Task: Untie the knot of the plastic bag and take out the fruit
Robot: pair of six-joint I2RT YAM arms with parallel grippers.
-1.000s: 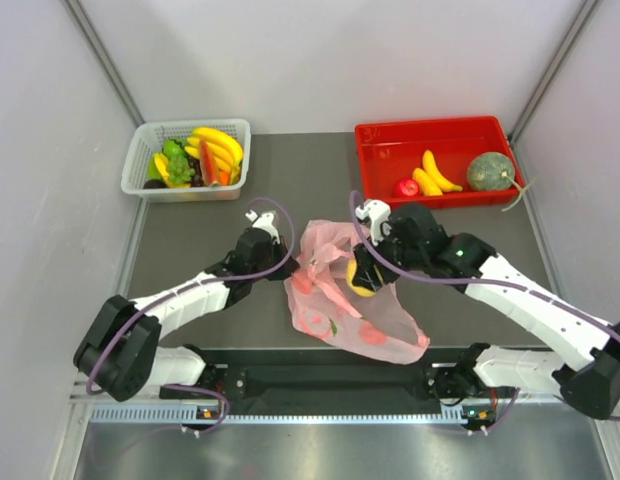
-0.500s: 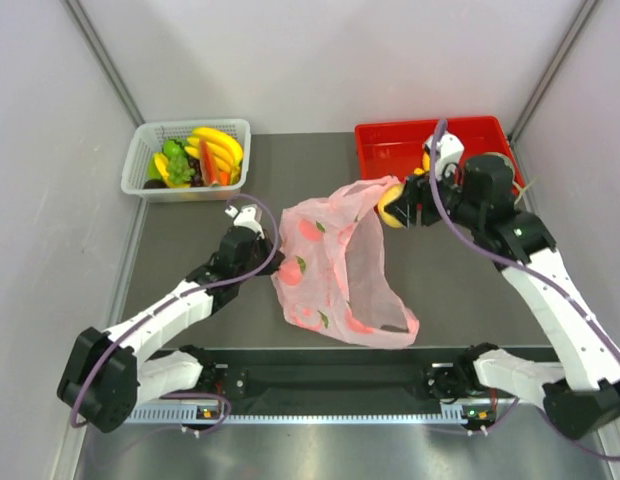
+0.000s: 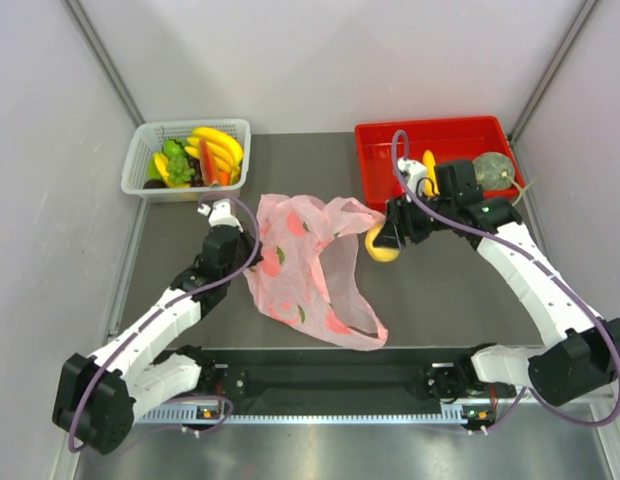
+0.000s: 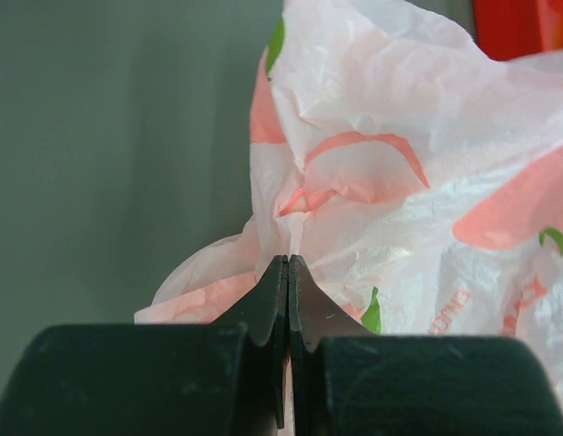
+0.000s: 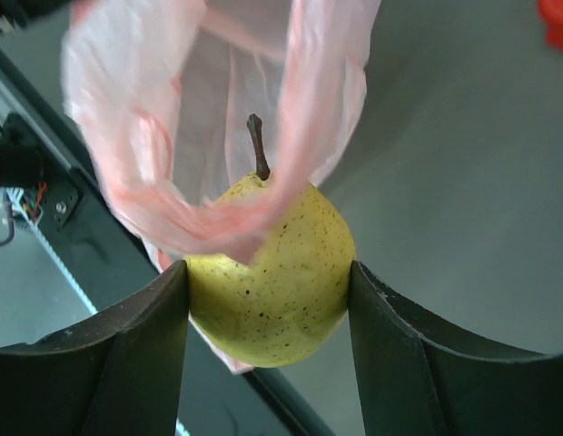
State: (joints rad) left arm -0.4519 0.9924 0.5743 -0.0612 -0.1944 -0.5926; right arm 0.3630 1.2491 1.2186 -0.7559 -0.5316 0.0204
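Observation:
The pink plastic bag (image 3: 308, 268) hangs from my left gripper over mid-table, its mouth gaping toward the right. The knot is out of view. My left gripper (image 3: 240, 258) is shut on the bag's left edge, and in the left wrist view the film (image 4: 381, 182) bunches at the closed fingertips (image 4: 288, 261). My right gripper (image 3: 387, 240) hovers just right of the bag, shut on a yellow speckled pear (image 5: 281, 291) with a brown stem. A strip of bag film (image 5: 209, 227) drapes over the pear's top. More fruit sits in the red tray: yellow bananas (image 3: 430, 165) and a green melon (image 3: 493, 168).
The red tray (image 3: 430, 133) stands at the back right, just behind my right arm. A white basket (image 3: 150, 150) with bananas, grapes and slices stands at the back left. Grey walls close in on both sides, and a black rail runs along the near edge.
The right gripper carried the pear out of the bag toward the red tray, then back a little. The left gripper pulled the bag's edge left and farther back, dragging the bag leftward.

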